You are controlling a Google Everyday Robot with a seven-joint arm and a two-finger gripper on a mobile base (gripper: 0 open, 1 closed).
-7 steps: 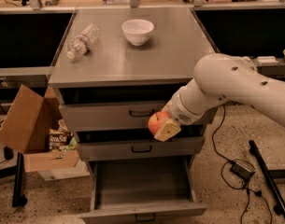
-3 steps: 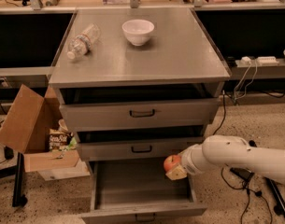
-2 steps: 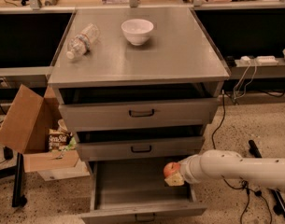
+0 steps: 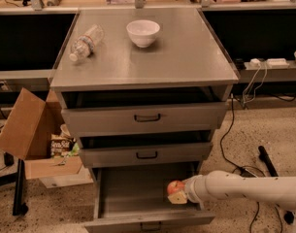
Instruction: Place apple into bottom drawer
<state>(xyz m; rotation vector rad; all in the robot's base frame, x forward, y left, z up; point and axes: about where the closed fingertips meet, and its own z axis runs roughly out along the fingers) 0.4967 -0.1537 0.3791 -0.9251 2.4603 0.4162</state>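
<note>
The apple [image 4: 175,186] is down inside the open bottom drawer [image 4: 133,191] now, over its right-hand side, near the right wall. That's the big change: a couple of seconds back it was up in front of the upper drawers, a second ago it was at the drawer's right edge, and now the arm has dipped and slid left, carrying it past the rim. So the carry looks all but finished, and what's left, I'd judge, is the release. The claw [image 4: 177,194] is clamped on the apple, fingers closed against it with a pale fingertip showing just beneath the fruit. Whether the apple touches the drawer floor, I can't tell. Up on the bench [image 4: 196,62], the white bowl [image 4: 143,32] and the water bottle [image 4: 85,42] sit well clear of the action.
</note>
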